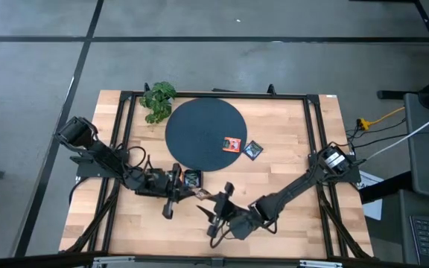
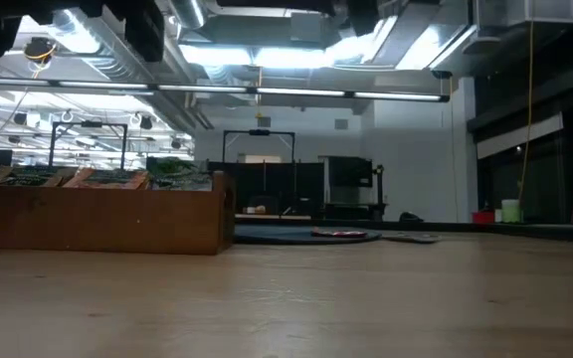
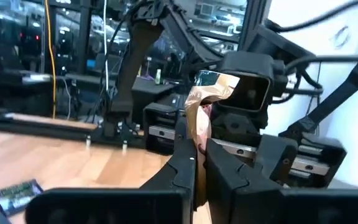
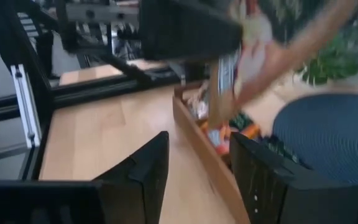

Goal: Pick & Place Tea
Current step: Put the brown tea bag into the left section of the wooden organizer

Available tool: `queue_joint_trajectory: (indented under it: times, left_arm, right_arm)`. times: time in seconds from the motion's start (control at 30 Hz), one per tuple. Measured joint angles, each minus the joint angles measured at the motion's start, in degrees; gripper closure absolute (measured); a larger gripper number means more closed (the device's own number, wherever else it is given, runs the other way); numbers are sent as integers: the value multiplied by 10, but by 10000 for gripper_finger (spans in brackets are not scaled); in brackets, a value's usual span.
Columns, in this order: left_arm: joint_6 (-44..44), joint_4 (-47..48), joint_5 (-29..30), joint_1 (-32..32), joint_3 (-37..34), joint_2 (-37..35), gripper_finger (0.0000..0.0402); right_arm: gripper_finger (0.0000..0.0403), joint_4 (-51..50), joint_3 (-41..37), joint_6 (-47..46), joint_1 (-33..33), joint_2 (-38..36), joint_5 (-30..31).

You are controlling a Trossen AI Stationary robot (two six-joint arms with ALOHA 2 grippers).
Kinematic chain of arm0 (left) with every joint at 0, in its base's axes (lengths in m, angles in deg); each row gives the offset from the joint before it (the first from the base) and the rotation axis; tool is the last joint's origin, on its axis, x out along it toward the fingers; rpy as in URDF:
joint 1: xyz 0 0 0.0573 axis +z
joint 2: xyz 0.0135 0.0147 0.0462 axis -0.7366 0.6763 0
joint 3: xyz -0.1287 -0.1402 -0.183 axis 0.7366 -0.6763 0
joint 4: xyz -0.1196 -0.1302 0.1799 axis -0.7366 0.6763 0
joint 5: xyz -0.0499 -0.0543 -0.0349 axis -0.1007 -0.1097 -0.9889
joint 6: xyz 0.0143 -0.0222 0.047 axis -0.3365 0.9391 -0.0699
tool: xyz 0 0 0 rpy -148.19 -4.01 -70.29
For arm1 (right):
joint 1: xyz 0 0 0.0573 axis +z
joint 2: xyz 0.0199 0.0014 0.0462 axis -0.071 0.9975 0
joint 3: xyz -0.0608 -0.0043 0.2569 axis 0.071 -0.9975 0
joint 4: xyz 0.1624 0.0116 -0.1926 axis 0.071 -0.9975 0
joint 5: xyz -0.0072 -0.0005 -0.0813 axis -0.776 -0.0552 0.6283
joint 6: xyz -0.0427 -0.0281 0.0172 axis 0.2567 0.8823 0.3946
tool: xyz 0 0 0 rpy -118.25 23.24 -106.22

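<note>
Tea sachets are sitting in 3 places in the high view. 1 orange-red sachet (image 1: 232, 143) is lying on the right part of the dark disc (image 1: 192, 126), just right of the frame's centre. 1 black sachet (image 1: 253, 150) is lying on the bare wood just off the disc's right edge. More are standing in the wooden compartment tray (image 1: 191, 179), below the disc at lower centre; in the low view that tray (image 2: 97, 221) is filling the left of the frame with packet tops showing above its rim, and the orange-red sachet (image 2: 338, 234) is showing as a thin strip at centre.

My left gripper (image 1: 201, 195) is reaching in from the left of the high view to lower centre, by the tray. I am pinching a tan sachet (image 3: 199, 115) between my left fingers (image 3: 180, 174), which are pressed nearly together on it; it is standing upright above them in the middle of the left wrist view. A dark green sachet (image 3: 16, 194) is lying flat on the table at that view's lower left.

My right gripper (image 1: 216, 216) is sitting at lower centre of the high view, just below and right of the left one. My right fingers (image 4: 143, 168) are spread apart with nothing between them, pointing toward the tray (image 4: 204, 152).

A leafy green plant (image 1: 157, 99) is standing at the disc's upper left on the table (image 1: 289, 171).
</note>
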Motion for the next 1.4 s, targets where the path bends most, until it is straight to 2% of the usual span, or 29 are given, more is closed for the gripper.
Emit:
queue_joint_trajectory:
  times: [0.27,0.4,0.53,0.7,0.73,1.0,1.4]
  left_arm:
    - [-51,-2,-12,-11,5,0,389]
    - [-69,-2,-11,-15,5,0,389]
    - [-78,-2,-10,-17,5,0,389]
    - [-84,-2,-8,-16,5,0,389]
    - [-84,-2,-9,-17,5,0,388]
    - [-84,4,-9,-17,5,1,371]
    - [-84,2,-10,-17,5,1,367]
  right_arm:
    - [233,53,0,43,-8,0,0]
    - [245,80,0,63,-8,0,6]
    - [287,83,0,63,-6,0,22]
    - [381,83,0,66,-6,0,21]
    - [389,83,0,72,-6,0,21]
    - [397,65,0,74,-3,0,25]
    - [401,3,0,16,-1,0,21]
